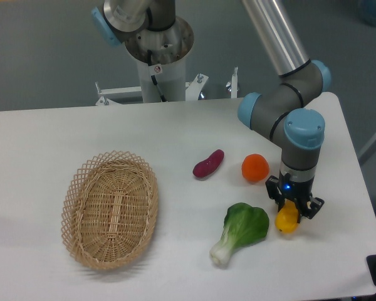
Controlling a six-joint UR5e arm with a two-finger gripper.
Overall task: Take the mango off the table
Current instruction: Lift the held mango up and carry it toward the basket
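Observation:
The mango (287, 220) is a yellow-orange fruit at the right side of the white table (62, 138), partly covered by the gripper. My gripper (293, 209) points straight down over it, with its black fingers on either side of the fruit and closed against it. I cannot tell whether the mango rests on the table or is just off it. The round orange (255, 167) lies a little to the upper left of the gripper.
A purple sweet potato (208, 163) lies left of the orange. A green bok choy (241, 230) lies just left of the mango. An oval wicker basket (109, 209) stands at the left. The table's right edge is close to the gripper.

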